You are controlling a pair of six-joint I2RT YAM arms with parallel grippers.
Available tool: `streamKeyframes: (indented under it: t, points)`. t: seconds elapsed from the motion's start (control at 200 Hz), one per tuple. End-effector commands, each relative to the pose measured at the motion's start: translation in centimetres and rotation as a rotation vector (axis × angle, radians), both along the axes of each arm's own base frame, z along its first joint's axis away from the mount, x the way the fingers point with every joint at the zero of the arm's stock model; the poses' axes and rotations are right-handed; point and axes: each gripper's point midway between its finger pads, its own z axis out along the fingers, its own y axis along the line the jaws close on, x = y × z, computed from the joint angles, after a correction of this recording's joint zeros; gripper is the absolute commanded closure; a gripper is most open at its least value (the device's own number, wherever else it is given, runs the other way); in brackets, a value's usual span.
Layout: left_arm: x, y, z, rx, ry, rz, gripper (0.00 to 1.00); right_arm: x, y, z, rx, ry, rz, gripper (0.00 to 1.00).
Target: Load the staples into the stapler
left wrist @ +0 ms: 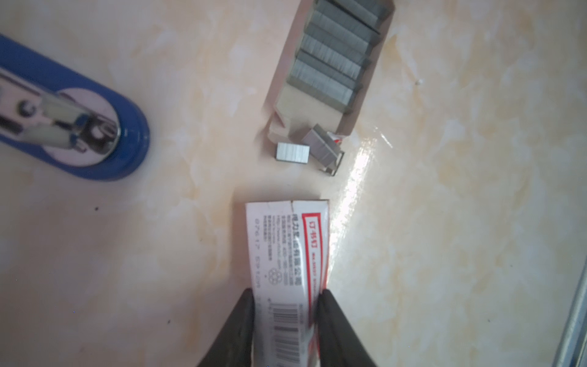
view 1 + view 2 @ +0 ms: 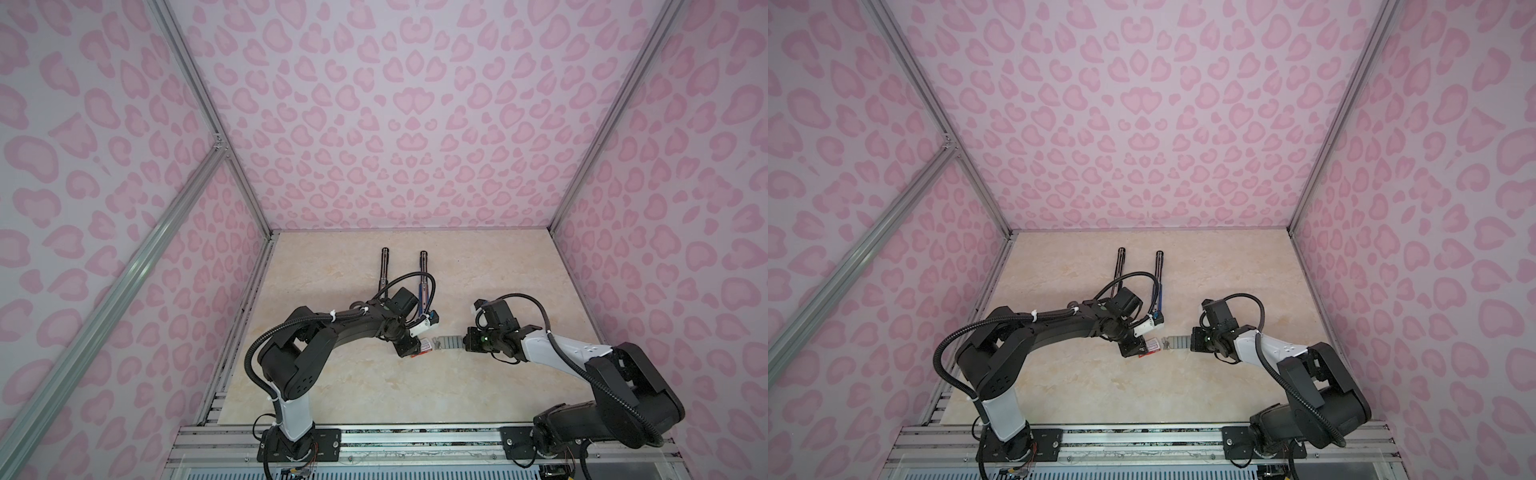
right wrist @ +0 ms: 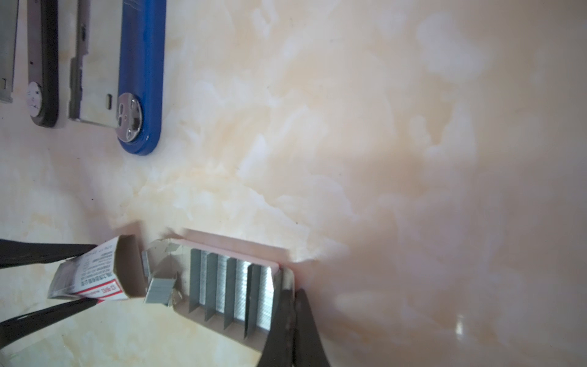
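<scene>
Left wrist: left pincer (image 1: pixel 286 292) around sleeve (image 1: pixel 286 241)

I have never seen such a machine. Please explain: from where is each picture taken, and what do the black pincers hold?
The machine is a left arm and a right arm, fixed at the near edge of a table. Two pictures look down on the whole scene, nearly alike. The other two come from a camera on each arm's wrist, looking along its claw. The left claw is shut on a white box sleeve with a red label. The right claw pinches the end wall of a cardboard tray full of the staples; loose staple pieces lie between tray and sleeve. Farther back lie a blue stapler and a black stapler, both apparently opened.
</scene>
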Motion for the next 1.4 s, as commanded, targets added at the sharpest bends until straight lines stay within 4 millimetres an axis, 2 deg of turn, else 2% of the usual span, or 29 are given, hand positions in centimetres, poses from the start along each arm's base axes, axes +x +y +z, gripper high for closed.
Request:
streamKeyframes:
  t: [0.0,0.145,0.305,0.42,0.655,0.86,0.955,1.045,1.265,1.4]
  points:
    - [-0.3,1.7,-0.1,0.062,0.008,0.080,0.60,0.0,0.4,-0.2,0.012,-0.003,0.012,1.00]
    - [-0.4,3.0,0.1,0.086,0.005,0.183,0.58,-0.1,1.1,-0.1,0.016,-0.005,0.036,1.00]
    - [0.0,4.3,0.5,0.097,0.009,0.376,0.57,-0.2,2.2,-0.1,0.028,-0.009,0.057,1.00]
    - [0.2,5.3,1.0,0.092,-0.005,0.491,0.52,-0.4,3.6,-0.2,0.045,-0.004,0.075,1.00]
    - [0.6,9.0,0.1,0.185,-0.018,0.744,0.49,-0.5,6.3,-0.7,0.101,0.010,0.072,1.00]
    - [0.2,11.5,0.2,0.189,-0.023,0.867,0.49,-0.6,8.2,-0.6,0.114,0.004,0.085,1.00]
    - [0.3,13.1,0.7,0.208,-0.062,0.927,0.49,-0.6,9.0,-0.5,0.126,0.002,0.098,1.00]
    - [0.4,13.9,1.4,0.182,-0.085,0.972,0.47,-0.8,9.8,-0.5,0.132,0.006,0.111,1.00]
    - [1.5,14.8,4.4,0.117,-0.166,1.078,0.41,-1.1,11.5,-0.3,0.160,0.004,0.135,1.00]
    - [2.2,14.3,6.0,0.083,-0.163,1.120,0.40,-1.3,12.4,0.1,0.184,0.006,0.147,0.98]
